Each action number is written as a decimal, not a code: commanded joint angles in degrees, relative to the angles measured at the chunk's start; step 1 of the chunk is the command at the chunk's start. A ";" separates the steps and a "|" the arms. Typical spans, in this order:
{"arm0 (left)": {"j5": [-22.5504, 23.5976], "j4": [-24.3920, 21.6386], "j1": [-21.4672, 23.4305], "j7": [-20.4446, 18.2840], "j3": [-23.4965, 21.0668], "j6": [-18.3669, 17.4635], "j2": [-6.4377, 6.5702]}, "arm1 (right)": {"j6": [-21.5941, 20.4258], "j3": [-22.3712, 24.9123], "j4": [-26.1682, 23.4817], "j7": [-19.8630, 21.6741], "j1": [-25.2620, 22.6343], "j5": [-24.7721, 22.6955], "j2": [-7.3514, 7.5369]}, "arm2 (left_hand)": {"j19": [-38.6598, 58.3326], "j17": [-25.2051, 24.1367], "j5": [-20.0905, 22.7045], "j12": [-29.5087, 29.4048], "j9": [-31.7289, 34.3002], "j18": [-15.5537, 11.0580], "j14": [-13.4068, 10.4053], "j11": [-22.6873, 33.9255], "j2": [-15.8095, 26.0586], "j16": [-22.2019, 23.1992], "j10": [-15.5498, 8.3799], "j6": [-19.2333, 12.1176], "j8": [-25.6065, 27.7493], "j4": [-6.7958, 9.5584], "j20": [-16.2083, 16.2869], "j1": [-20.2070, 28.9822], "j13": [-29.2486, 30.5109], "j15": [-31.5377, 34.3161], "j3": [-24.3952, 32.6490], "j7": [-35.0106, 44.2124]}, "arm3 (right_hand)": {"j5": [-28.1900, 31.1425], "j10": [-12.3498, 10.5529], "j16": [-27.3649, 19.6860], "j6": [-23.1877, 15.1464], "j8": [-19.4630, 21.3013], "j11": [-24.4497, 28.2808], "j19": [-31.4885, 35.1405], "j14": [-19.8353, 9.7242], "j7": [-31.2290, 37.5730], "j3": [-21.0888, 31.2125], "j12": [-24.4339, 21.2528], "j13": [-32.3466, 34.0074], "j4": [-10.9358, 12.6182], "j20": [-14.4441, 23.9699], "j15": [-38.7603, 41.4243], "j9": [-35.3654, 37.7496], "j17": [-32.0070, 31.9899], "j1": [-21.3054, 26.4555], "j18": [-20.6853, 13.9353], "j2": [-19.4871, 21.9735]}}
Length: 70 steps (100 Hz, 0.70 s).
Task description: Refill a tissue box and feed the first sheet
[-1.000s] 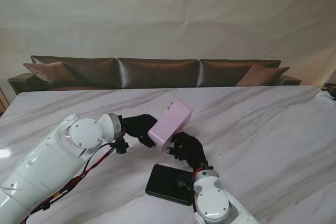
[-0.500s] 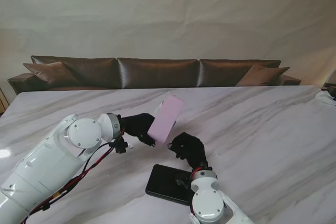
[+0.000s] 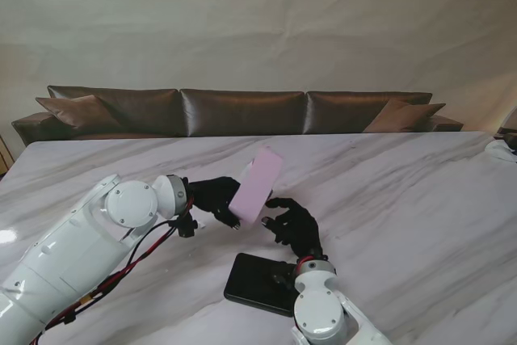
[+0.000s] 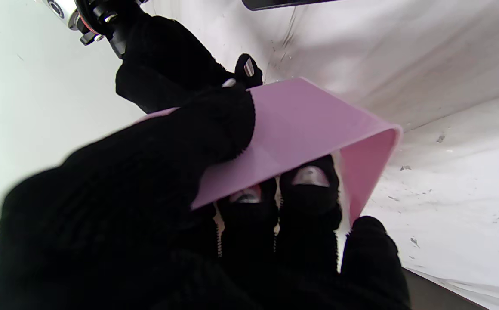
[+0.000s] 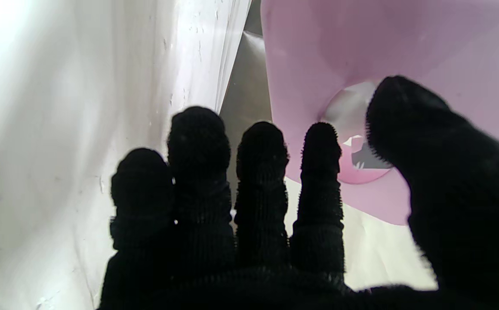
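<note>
Gripping the pink tissue box tilted above the bench, left hand.
Right hand spread, empty, just beside its round opening.

White marble table; a black tray lies on it.

Left arm enters from 7 o'clock corner, reaches toward centre, forearm white, wrist cabled. Left hand black-gloved, closed on pink box: thumb over outer face, fingers inside open end. Right arm rises from 5 o'clock edge. Right hand black-gloved, at 4 o'clock of box, fingers spread and extended, thumb apart, holding nothing; contact with box unclear.
</note>
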 commanded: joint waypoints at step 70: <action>-1.21 1.34 -1.03 -0.89 1.35 -0.74 -0.34 | 1.56 -1.69 1.71 -2.77 2.05 -1.98 -1.44 | 131.00 0.56 0.08 -3.10 2.08 -2.33 -0.06 -3.21 5.15 -0.31 -1.25 -2.82 0.98 4.47 1.64 3.64 2.21 0.22 7.41 -0.06 | 16.73 -2.52 -0.43 -6.50 -7.94 5.04 4.70 -0.47 24.35 1.57 2.46 5.24 -5.69 -0.03 3.05 6.71 3.97 7.18 -1.18 -3.11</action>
